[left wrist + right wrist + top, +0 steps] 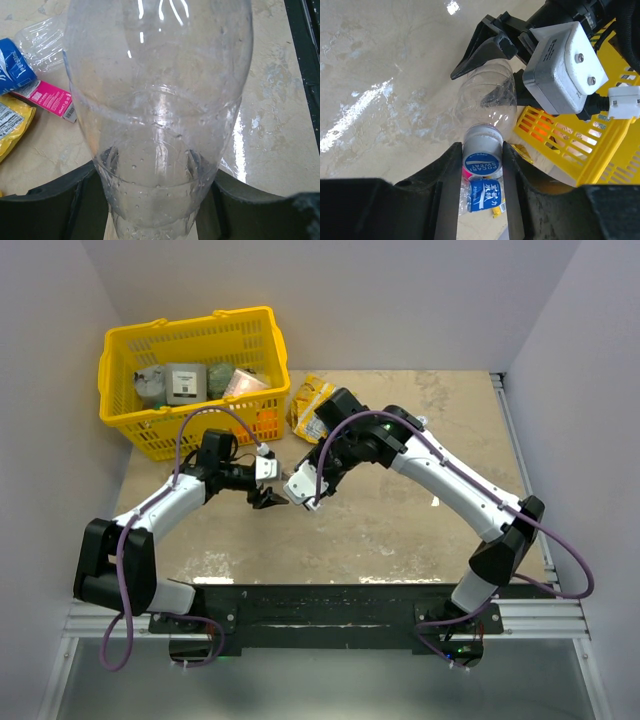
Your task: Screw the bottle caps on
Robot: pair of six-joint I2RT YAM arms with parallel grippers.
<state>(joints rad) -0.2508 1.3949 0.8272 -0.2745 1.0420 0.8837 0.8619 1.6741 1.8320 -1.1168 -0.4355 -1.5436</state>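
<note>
The cap [481, 159] and bottle [487, 97] meet just in front of the yellow basket [150, 432].
My right gripper [480, 148] pinches the cap; my left gripper [270, 497] squeezes the bottle, its mouth pointing straight at the cap.

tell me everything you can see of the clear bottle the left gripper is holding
The bottle is clear, thin plastic with moulded rings around its body and fine droplets inside; no label shows. The left gripper is clamped on it, one dark finger on each side. Its neck end points at the right gripper, which pinches a blue-topped cap against its mouth. Whether the cap is threaded on cannot be told.
</note>
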